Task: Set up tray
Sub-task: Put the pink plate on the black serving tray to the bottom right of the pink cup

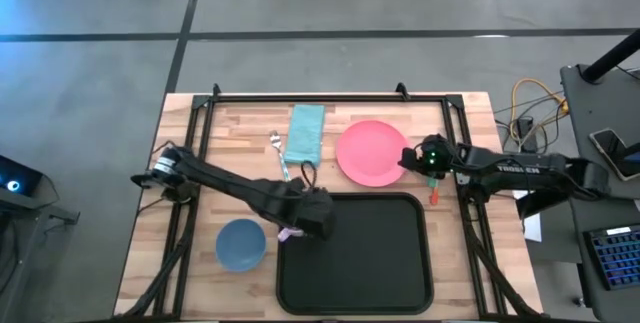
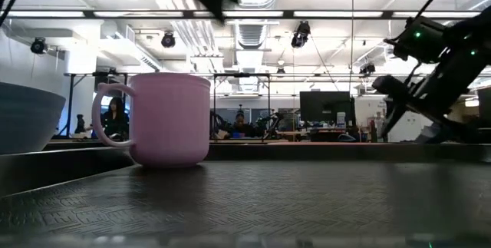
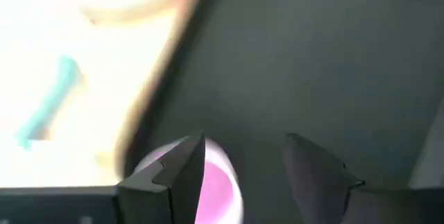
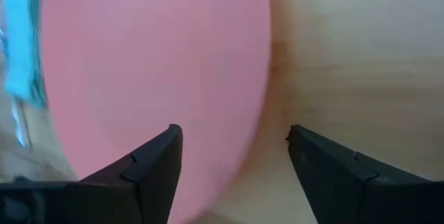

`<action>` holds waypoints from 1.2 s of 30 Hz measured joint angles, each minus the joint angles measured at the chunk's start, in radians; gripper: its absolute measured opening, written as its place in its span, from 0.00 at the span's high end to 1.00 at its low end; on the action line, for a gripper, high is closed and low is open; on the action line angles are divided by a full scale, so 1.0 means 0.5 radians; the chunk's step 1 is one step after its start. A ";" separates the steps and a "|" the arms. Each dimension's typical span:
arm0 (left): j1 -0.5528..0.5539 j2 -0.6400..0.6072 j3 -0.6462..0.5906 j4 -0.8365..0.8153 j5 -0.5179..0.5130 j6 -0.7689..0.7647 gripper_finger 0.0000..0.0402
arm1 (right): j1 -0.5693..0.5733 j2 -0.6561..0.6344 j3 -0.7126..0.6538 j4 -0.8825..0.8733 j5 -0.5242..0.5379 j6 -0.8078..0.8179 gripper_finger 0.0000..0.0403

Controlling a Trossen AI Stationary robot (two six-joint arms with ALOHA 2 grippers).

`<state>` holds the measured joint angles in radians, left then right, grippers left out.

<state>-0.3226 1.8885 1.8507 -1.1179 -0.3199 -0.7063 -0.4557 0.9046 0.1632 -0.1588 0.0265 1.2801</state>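
Observation:
The black tray (image 1: 360, 258) lies at the table's near middle. A pink mug (image 2: 170, 119) stands upright on its base in the tray's far left corner, its handle toward the blue bowl. My left gripper (image 3: 243, 161) hangs open just above the mug (image 3: 220, 186), clear of it. A pink plate (image 1: 372, 151) lies flat on the wood beyond the tray. My right gripper (image 4: 236, 148) is open over the plate's right rim (image 4: 257, 113), one finger above the plate and one above the wood.
A blue bowl (image 1: 240, 244) sits on the wood left of the tray. A teal napkin (image 1: 306, 133) and a fork (image 1: 279, 153) lie at the far middle. A small orange and green item (image 1: 436, 196) lies right of the plate. A black frame rims the table.

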 joint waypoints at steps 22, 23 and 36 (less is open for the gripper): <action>1.058 -0.073 -0.635 1.045 0.479 0.882 0.62 | -0.007 0.953 0.471 0.259 0.294 -0.115 0.95; 1.042 -0.104 -0.672 1.045 0.478 0.884 0.62 | -0.007 0.945 0.469 0.268 0.301 -0.126 0.96; 0.783 -0.834 -1.072 1.024 0.209 0.617 0.62 | 0.144 0.171 0.564 -0.053 0.234 -0.224 0.98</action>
<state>0.0690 1.4717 1.3148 -0.6059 -0.2155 -0.3979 -0.3835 0.9899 0.4453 -0.1854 0.1436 1.1682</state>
